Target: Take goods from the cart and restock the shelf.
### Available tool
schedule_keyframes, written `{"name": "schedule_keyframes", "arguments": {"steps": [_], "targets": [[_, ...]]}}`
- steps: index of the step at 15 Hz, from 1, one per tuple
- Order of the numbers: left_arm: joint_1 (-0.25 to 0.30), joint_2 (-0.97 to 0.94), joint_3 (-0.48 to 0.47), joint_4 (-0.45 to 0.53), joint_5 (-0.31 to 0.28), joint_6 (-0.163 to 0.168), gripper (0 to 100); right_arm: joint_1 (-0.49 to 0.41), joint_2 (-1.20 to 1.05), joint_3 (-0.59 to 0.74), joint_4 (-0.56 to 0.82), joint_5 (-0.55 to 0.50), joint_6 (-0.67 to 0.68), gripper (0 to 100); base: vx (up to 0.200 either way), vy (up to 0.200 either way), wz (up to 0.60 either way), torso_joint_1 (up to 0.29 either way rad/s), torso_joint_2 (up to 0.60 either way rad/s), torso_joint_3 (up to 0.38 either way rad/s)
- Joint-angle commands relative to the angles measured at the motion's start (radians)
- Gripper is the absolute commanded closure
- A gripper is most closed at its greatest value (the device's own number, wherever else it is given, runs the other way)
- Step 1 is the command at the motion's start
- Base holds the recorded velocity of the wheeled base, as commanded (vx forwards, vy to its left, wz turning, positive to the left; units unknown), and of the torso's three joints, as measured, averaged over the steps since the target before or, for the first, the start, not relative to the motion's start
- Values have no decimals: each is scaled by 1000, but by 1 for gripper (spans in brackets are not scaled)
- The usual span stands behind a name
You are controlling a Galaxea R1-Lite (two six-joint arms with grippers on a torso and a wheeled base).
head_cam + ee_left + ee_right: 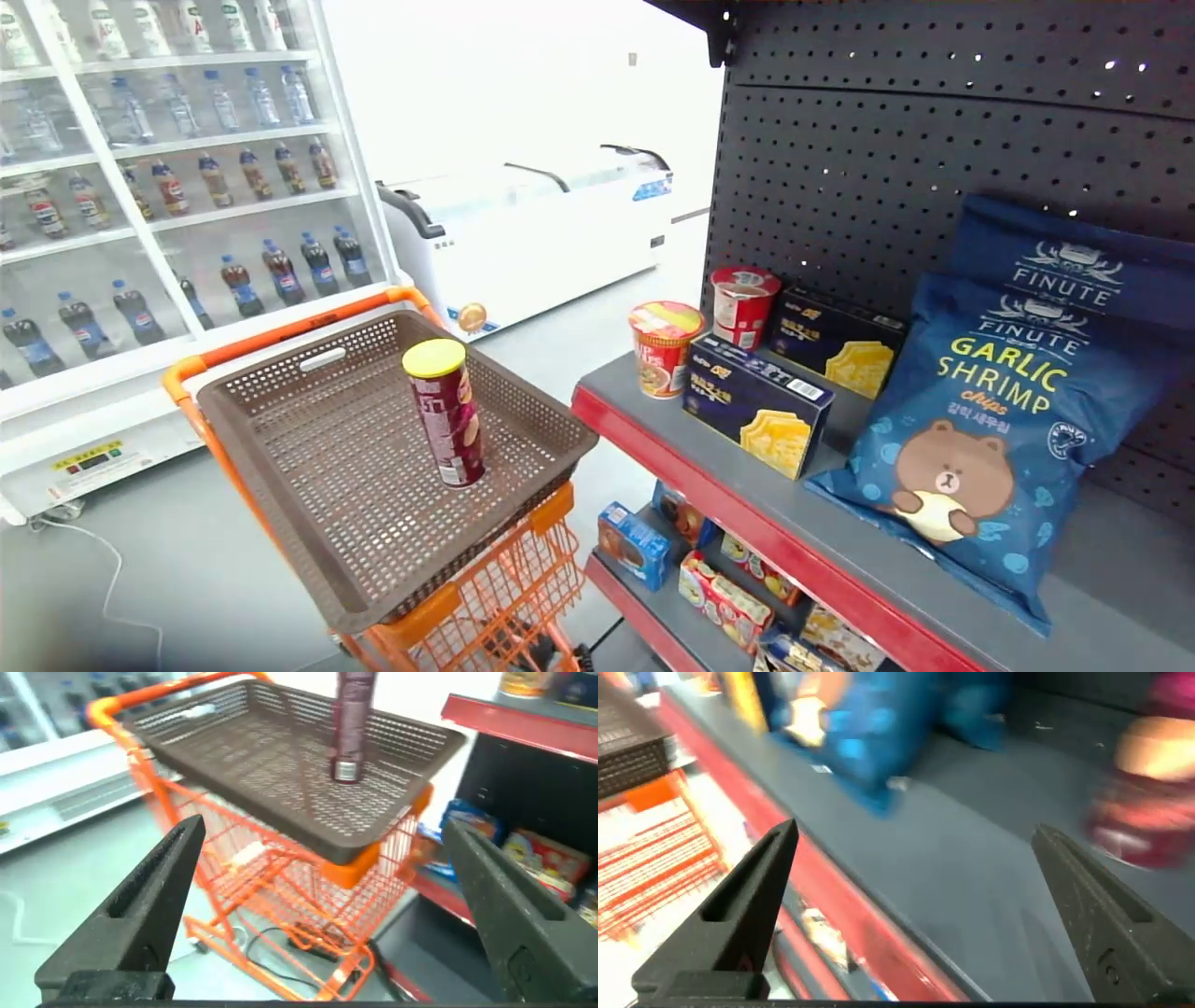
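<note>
Left gripper (322, 829) released, facing cart basket (234, 756); can (353, 719) upright at its middle, likely side-graspable. Right gripper (917, 831) released above shelf (971, 887) front edge.

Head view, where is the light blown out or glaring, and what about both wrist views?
Head view: the room behind the chest freezer is washed out white, and bright specks shine through the pegboard holes. Left wrist view: a white washed-out patch sits behind the chips can. Right wrist view: even light on the grey shelf, no strong glare.
</note>
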Motion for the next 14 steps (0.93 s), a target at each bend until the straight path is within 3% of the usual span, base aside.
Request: {"name": "schedule_keyframes", "arguments": {"steps": [1,8,9,10,11,12,14], "targets": [[0,1,0,0,0,0,0,0,0,0,0,0,0,0,0,0,0,0,0,0],[2,1,-10,3,-4,4,0,0,0,0,0,0,0,0,0,0,0,0,0,0],[-18,88,-132,12,-32,40,0,0,0,0,0,0,0,0,0,0,0,0,0,0],[-27,188,-190,23,-40,52,0,0,0,0,0,0,0,0,0,0,0,0,0,0],[-32,391,-290,12,-35,36,0,0,0,0,0,0,0,0,0,0,0,0,0,0],[-30,612,-402,-60,-36,-3,0,2,0,0,0,0,0,0,0,0,0,0,0,0],[-24,822,-460,-161,-41,0,0,0,0,0,0,0,0,0,0,0,0,0,0,0]]}}
